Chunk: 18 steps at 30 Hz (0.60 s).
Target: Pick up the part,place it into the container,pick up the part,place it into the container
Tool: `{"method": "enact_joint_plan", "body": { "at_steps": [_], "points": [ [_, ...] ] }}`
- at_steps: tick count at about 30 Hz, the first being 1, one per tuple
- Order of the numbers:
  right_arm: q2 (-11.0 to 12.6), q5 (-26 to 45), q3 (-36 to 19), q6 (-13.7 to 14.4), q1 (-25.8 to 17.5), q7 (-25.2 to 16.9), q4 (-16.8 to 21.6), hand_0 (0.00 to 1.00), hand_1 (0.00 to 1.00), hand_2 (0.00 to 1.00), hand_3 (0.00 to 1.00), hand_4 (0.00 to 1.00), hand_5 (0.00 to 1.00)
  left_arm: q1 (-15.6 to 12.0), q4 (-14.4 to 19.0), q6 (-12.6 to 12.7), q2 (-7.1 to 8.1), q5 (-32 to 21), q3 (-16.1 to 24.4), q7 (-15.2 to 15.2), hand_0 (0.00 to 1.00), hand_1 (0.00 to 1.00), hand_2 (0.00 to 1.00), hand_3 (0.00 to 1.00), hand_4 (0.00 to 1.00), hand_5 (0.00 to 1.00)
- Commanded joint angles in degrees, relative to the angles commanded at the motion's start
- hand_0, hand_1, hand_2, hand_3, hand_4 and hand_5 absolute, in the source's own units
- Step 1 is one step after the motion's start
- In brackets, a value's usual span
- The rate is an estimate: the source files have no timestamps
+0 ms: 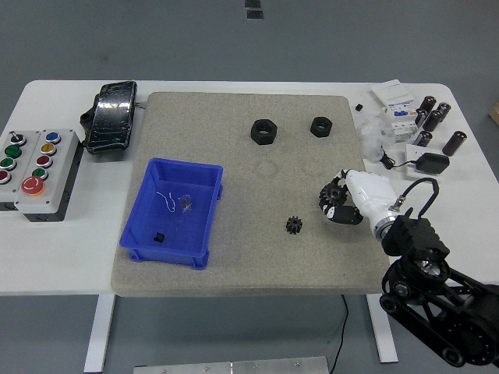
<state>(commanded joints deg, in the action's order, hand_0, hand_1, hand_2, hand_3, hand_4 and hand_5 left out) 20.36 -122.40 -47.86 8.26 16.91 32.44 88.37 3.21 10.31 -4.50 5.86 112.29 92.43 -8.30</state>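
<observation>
My right hand (335,201) reaches in from the lower right over the grey mat (234,164). Its fingers are curled around a black gear (328,195) and hold it just above the mat's right side. A smaller black gear (294,226) lies on the mat to the hand's left. Two black hex nuts (264,131) (320,126) lie at the mat's back. The blue bin (204,187) stands on the mat's left part and holds a small black part (158,237) and a thin white wire. The left arm is out of view.
A grey button box (35,167) and a black pouch (111,117) sit at the table's left. Black cylinders (433,113), a white breaker block (398,105) and a black adapter (431,164) crowd the back right corner.
</observation>
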Motion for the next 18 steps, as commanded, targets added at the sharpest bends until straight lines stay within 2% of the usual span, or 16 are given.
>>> {"method": "enact_joint_plan", "body": {
  "at_steps": [5, 9, 10, 12, 15, 16, 18],
  "points": [
    [-2.2, 4.6, 3.8, 4.1, 5.0, -4.5, 1.3, 0.464, 0.534, 0.393, 0.492, 0.3, 0.049, -0.1, 0.0, -0.1, -0.05, 0.4, 0.3, -0.2, 0.657, 0.599, 0.554, 0.611, 0.638, 0.383],
    [-6.7, 10.3, 8.6, 7.1, 9.9, -9.4, -0.7, 0.464, 0.534, 0.393, 0.492, 0.3, 0.049, 0.0, 0.0, -0.2, -0.13, 0.1, -0.2, -0.2, 0.657, 0.599, 0.554, 0.611, 0.638, 0.383],
    [-7.8, 11.9, 9.8, 7.7, 11.0, -10.6, -1.3, 0.499, 0.554, 0.46, 0.522, 0.298, 0.034, 0.0, 0.0, -0.2, -0.15, 0.0, -0.3, -0.2, 0.657, 0.599, 0.555, 0.612, 0.64, 0.385],
    [-10.2, 15.3, 12.3, 8.3, 13.2, -13.2, -2.8, 0.499, 0.554, 0.46, 0.522, 0.298, 0.034, 0.0, 0.0, -0.3, -0.22, -0.2, -0.7, -0.2, 0.657, 0.599, 0.555, 0.612, 0.64, 0.385],
    [-12.4, 21.5, 15.8, 8.8, 15.2, -17.6, -5.7, 0.499, 0.554, 0.46, 0.522, 0.298, 0.034, 0.1, 0.0, -0.3, -0.38, -0.2, -0.7, -0.4, 0.657, 0.599, 0.555, 0.612, 0.64, 0.385],
    [-12.9, 23.9, 17.0, 8.8, 15.6, -19.3, -6.5, 0.589, 0.644, 0.612, 0.632, 0.385, 0.08, 0.0, 0.0, -0.4, -0.44, 0.0, -0.6, -0.5, 0.658, 0.599, 0.555, 0.613, 0.643, 0.4],
    [-13.5, 28.1, 19.0, 8.3, 16.2, -22.3, -7.6, 0.589, 0.644, 0.612, 0.632, 0.385, 0.08, 0.0, 0.0, -0.4, -0.57, 0.5, -0.2, -0.7, 0.658, 0.599, 0.555, 0.613, 0.643, 0.4]
  ]
}}
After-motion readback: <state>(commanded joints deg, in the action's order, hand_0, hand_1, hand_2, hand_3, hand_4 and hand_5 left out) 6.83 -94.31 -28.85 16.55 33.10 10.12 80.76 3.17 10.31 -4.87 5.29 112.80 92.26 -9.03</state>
